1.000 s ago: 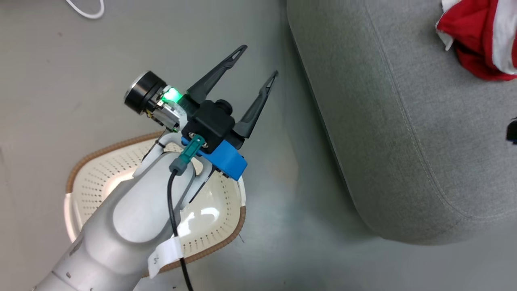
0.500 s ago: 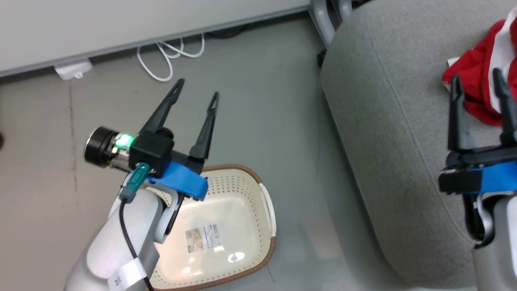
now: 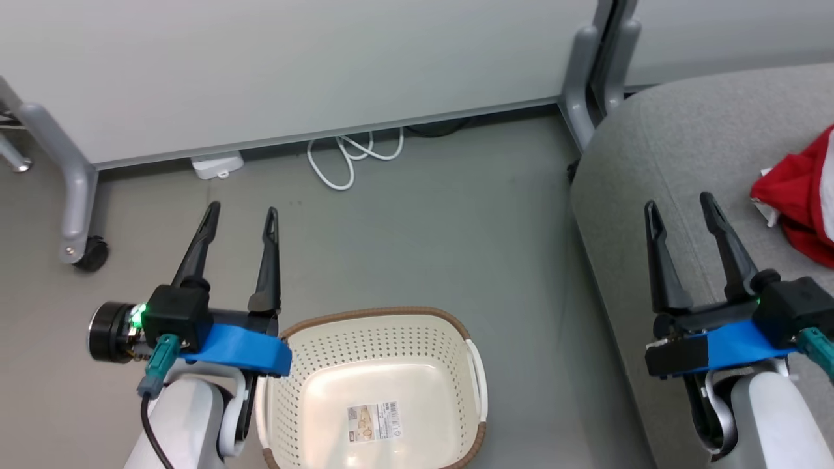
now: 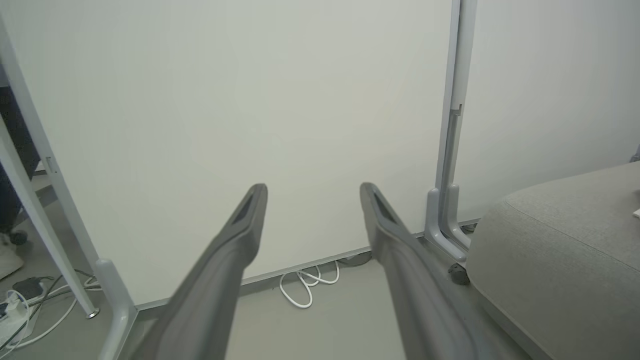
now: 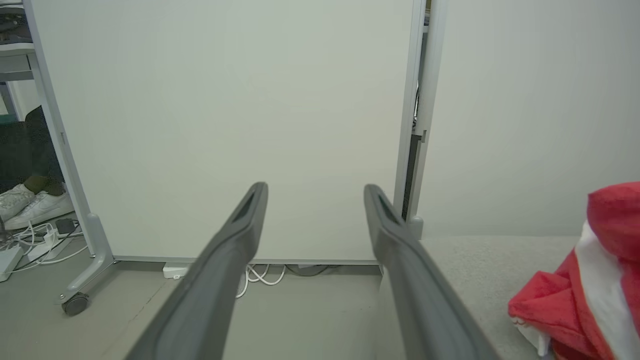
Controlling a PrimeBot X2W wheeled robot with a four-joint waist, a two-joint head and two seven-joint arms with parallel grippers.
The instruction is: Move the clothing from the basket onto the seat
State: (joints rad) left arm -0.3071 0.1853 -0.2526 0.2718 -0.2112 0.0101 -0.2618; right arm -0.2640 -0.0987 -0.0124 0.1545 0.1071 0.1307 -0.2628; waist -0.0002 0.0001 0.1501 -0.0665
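The red, white-striped fabric clothing (image 3: 798,208) lies on the big grey upholstered seat (image 3: 651,143), well in from its rounded edge. The cream perforated plastic basket (image 3: 378,319) sits on the grey floor (image 3: 417,234) beside it. The left gripper (image 3: 242,210) and the right gripper (image 3: 678,202) have their jaws spread wide, grasping nothing.

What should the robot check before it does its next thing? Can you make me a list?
1. Is the basket emptied? Ok: the part in view holds no clothes, just a sticker on its floor.
2. Is the clothing on the seat? Ok: red fabric lies on the grey cushion.
3. Is all of the clothing there? Cannot tell: the picture's edge cuts the red pile off.
4. Is the left gripper free? Ok: it is open and holds nothing.
5. Is the right gripper free? Ok: it is open and holds nothing.
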